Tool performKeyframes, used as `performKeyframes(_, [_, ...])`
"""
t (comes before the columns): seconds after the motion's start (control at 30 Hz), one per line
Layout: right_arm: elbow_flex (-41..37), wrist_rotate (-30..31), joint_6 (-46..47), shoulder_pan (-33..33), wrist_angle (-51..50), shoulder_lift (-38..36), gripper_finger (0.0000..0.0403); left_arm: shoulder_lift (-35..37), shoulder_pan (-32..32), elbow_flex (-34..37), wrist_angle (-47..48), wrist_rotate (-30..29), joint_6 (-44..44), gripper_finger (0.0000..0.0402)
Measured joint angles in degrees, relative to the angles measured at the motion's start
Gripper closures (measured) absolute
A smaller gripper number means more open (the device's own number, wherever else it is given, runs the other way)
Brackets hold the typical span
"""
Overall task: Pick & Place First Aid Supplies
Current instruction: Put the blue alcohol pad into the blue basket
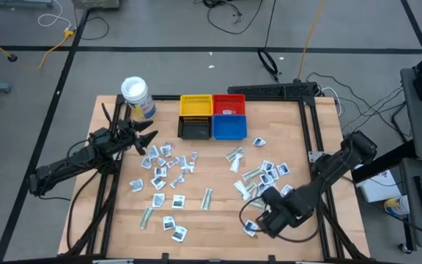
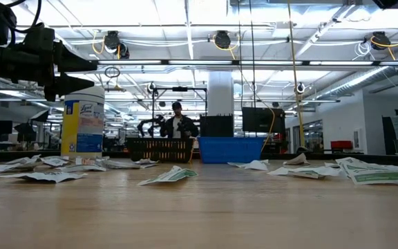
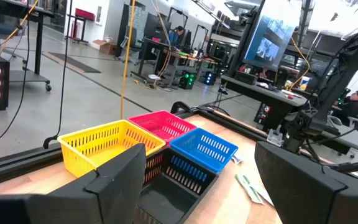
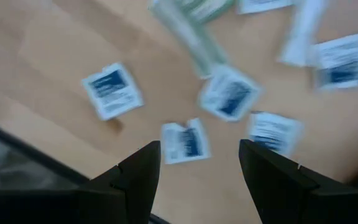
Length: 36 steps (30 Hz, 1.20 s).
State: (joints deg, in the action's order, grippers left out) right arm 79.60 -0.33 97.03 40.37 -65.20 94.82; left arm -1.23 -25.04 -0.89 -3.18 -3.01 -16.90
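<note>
Yellow bin (image 1: 195, 105): sitting at the desk's (image 1: 211, 220) far side, looking empty from above.
Red bin (image 1: 229, 104): standing beside the yellow one, holding one white packet (image 1: 228, 112).
Black bin (image 1: 194, 128): sitting in front of the yellow bin; contents too dark to make out.
Blue bin (image 1: 229, 127): showing nothing inside.
Packets (image 1: 168, 163): lying scattered over the desk in front of the bins, more at the left.
Jar (image 1: 138, 97): standing upright left of the bins.
Left end effector (image 1: 146, 141): hovering open near the jar, holding nothing.
Right end effector (image 4: 199, 165): hanging open above a packet (image 4: 185, 141) near the desk's front right, gripping nothing.
Blurred: packet print in the right wrist view.
</note>
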Motion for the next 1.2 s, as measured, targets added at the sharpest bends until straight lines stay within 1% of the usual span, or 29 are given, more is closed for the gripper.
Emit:
performKeyframes(0.23, [-7.3,-0.5,2.1,2.4,13.7,1.8,0.019,0.0,0.0,0.0,0.0,0.0,0.0,0.0096])
performKeyframes(0.4, [-13.2,-1.7,4.2,3.5,21.4,1.8,0.019,0.0,0.0,0.0,0.0,0.0,0.0,0.0096])
performKeyframes(0.47, [-15.1,-1.8,4.3,3.6,23.7,1.8,0.019,0.0,0.0,0.0,0.0,0.0,0.0,0.0096])
performKeyframes(0.73, [-21.6,-6.6,4.3,3.6,31.7,1.9,0.019,0.0,0.0,0.0,0.0,0.0,0.0,0.0096])
performKeyframes(0.83, [-22.7,-8.6,4.2,3.6,33.9,2.7,0.019,0.0,0.0,0.0,0.0,0.0,0.0,0.0096])
performKeyframes(0.93, [-22.8,-10.0,4.3,3.5,34.1,3.4,0.0193,0.0,0.0,0.0,0.0,0.0,0.0,0.0096])
performKeyframes(1.07, [-22.9,-11.0,4.2,3.5,33.8,3.9,0.0218,0.0,0.0,0.0,0.0,0.0,0.0,0.0096])
performKeyframes(1.2, [-23.0,-11.7,4.1,3.1,33.3,4.0,0.0272,0.0,0.0,0.0,0.0,0.0,0.0,0.0096])
